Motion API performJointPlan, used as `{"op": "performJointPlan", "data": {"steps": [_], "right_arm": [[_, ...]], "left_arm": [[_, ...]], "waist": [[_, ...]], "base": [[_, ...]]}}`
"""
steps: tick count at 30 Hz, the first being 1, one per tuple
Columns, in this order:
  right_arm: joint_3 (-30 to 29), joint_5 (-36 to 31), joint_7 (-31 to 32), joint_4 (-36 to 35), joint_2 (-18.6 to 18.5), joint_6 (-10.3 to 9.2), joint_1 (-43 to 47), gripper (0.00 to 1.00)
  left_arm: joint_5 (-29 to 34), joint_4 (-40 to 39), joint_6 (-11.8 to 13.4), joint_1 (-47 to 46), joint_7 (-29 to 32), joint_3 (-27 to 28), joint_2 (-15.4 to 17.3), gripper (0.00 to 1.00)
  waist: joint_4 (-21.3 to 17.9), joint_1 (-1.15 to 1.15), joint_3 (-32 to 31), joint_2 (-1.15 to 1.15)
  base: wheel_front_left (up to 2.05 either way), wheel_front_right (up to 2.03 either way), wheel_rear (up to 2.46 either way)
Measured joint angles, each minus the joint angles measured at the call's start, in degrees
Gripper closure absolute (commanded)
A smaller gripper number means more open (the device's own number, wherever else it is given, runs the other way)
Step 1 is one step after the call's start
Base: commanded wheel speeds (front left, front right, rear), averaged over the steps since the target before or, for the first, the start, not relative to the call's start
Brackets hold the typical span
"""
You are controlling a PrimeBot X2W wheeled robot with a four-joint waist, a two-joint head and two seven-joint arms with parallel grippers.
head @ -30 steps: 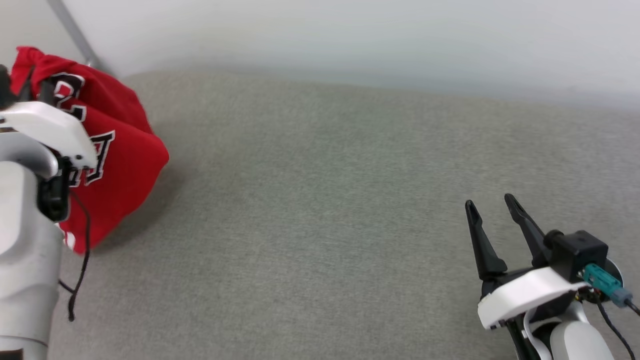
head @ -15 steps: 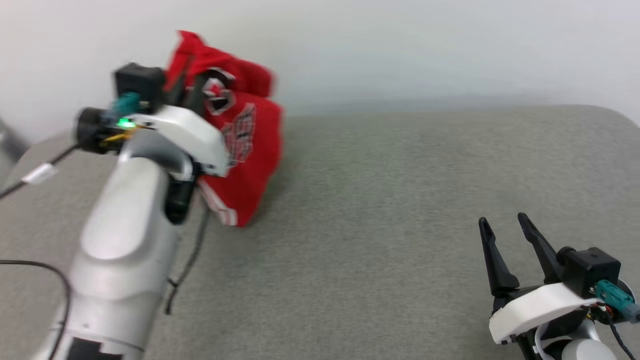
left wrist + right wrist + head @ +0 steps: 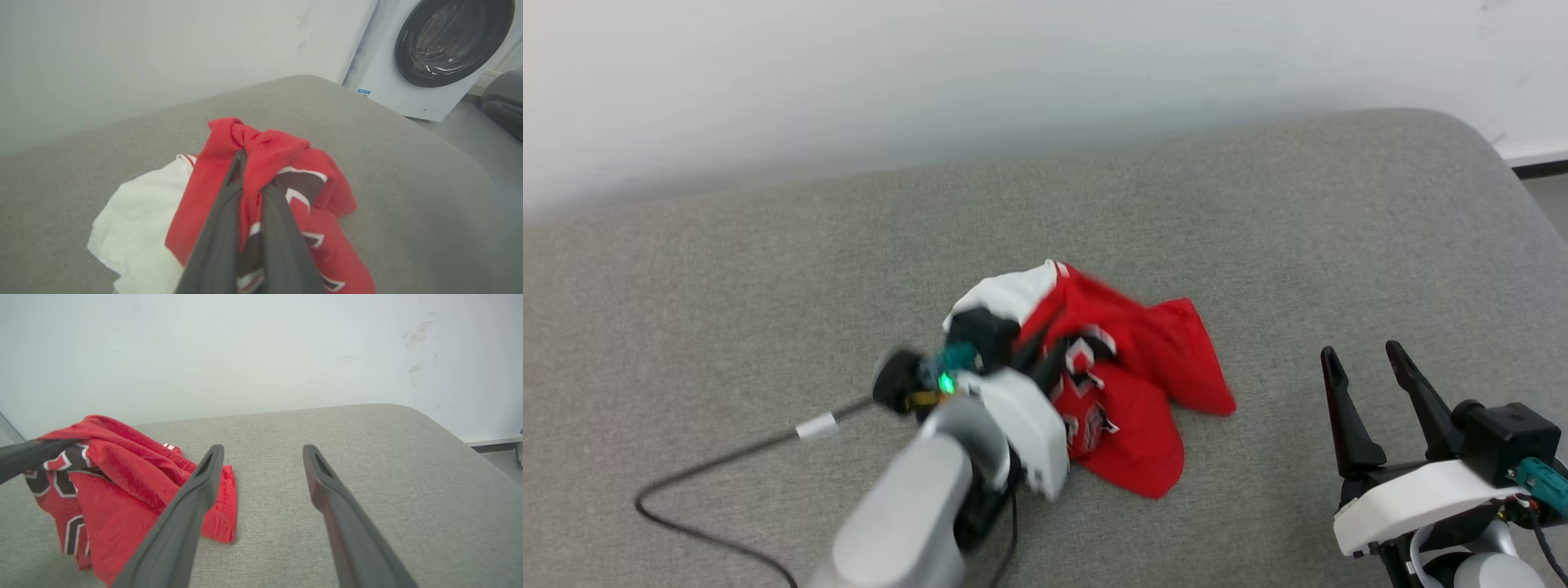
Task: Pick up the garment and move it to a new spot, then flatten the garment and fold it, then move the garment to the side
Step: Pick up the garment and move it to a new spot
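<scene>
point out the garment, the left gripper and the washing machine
garment [image 3: 1168, 367], head view, on the red body cloth
left gripper [image 3: 250, 173], left wrist view, between its fingertips, shut on the garment
washing machine [image 3: 453, 41], left wrist view, on the dark round door

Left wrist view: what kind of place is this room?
Probably a laundry room: a front-loading washing machine stands beside a plain white wall, and a red shirt rests bunched on a grey fabric-covered surface.

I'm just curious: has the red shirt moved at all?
Yes. The shirt has come from the grey surface's far left edge, by the wall, to its middle.
</scene>
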Motion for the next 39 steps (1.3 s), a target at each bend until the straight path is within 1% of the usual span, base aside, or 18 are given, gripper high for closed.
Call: {"op": "performJointPlan", "data": {"steps": [3, 4, 5, 6, 7, 10, 14, 18, 20, 23, 26, 30, 33, 36, 39], "right_arm": [[-0.01, 0.08, -0.23, -0.01, 0.00, -0.01, -0.06, 0.00], [0.00, 0.15, -0.24, 0.00, 0.00, 0.00, -0.09, 0.00], [0.02, 0.14, -0.25, 0.02, 0.00, 0.00, -0.15, 0.00], [-0.03, 0.14, -0.26, 0.04, 0.01, 0.00, -0.19, 0.00], [-0.24, 0.13, -0.30, 0.08, 0.02, 0.00, -0.32, 0.00], [-0.68, 0.03, -0.31, 0.14, 0.01, 0.00, -0.63, 0.00], [-1.25, -0.52, -0.23, 0.31, 0.02, -0.01, -0.71, 0.00], [-1.35, -0.57, 0.12, 0.31, 0.02, 0.00, -0.64, 0.00], [-1.47, -0.57, 0.30, 0.26, 0.02, -0.01, -0.49, 0.00], [-1.88, -0.62, 0.60, 0.26, 0.02, 0.00, 0.14, 0.00], [-2.14, -0.64, 1.01, 0.15, 0.02, 0.00, 1.22, 0.00], [-2.24, -0.64, 1.59, 0.00, 0.03, 0.00, 2.36, 0.00], [-2.45, -0.64, 1.79, -0.40, 0.02, 0.00, 3.44, 0.00], [-2.35, -0.64, 2.26, -0.87, 0.01, -0.01, 3.97, 0.00], [-2.25, -0.63, 2.64, -1.03, 0.02, 0.00, 4.76, 0.00]], "left_arm": [[0.18, 0.02, 0.31, 5.42, 0.88, -2.15, 0.05, 1.00], [0.15, 0.00, 0.46, 6.95, 0.83, -2.61, 0.03, 0.98], [0.15, 0.05, 0.52, 8.25, 0.87, -3.08, 0.05, 0.72], [0.19, 0.10, 0.62, 9.22, 0.90, -3.65, 0.11, 0.26], [0.40, -0.02, 0.79, 9.88, 0.85, -4.24, 0.12, 0.00], [-0.34, -1.27, 0.47, 10.89, 0.79, -5.49, -0.23, 0.00], [0.45, -5.49, 1.01, 10.12, -2.05, -5.88, -0.63, 0.00], [1.69, -10.20, 3.56, 8.96, -5.86, -4.64, -0.78, 0.00], [2.41, -12.05, 5.13, 8.96, -7.08, -3.69, -0.21, 0.00], [2.63, -14.05, 7.03, 9.35, -8.16, -1.71, 0.99, 0.00], [2.61, -15.50, 9.49, 11.55, -8.83, 0.97, 2.86, 0.00], [1.59, -16.68, 13.49, 15.83, -9.32, 5.44, 6.10, 0.00], [1.05, -17.84, 15.97, 19.41, -9.50, 8.33, 8.47, 0.00], [0.92, -18.76, 17.23, 22.52, -9.43, 9.88, 10.90, 0.00], [0.80, -19.50, 17.62, 24.87, -8.70, 10.24, 12.39, 0.00]], "waist": [[0.11, 0.00, 1.21, 0.00], [0.28, 0.00, 1.53, 0.00], [0.53, 0.00, 1.79, 0.00], [0.84, 0.00, 2.01, 0.00], [1.20, 0.00, 2.22, 0.00], [2.60, 0.00, 2.47, 0.00], [4.49, 0.00, 1.91, 0.00], [5.98, 0.00, 0.39, 0.00], [6.58, 0.00, -0.46, 0.00], [7.37, 0.00, -1.89, 0.00], [7.99, 0.00, -3.36, 0.00], [8.41, 0.00, -5.16, 0.00], [8.56, 0.00, -6.14, 0.00], [8.67, 0.00, -6.75, 0.00], [8.75, 0.00, -7.40, 0.00]], "base": [[0.00, 0.00, 0.00], [0.00, 0.00, 0.00], [0.00, 0.00, 0.00], [0.00, 0.00, 0.00], [0.00, 0.00, 0.00], [0.00, 0.00, 0.00], [0.00, 0.00, 0.00], [0.00, 0.00, 0.00], [0.00, 0.00, 0.00], [0.00, 0.00, 0.00], [0.00, 0.00, 0.00], [0.00, 0.00, 0.00], [0.00, 0.00, 0.00], [0.00, 0.00, 0.00], [0.00, 0.00, 0.00]]}}
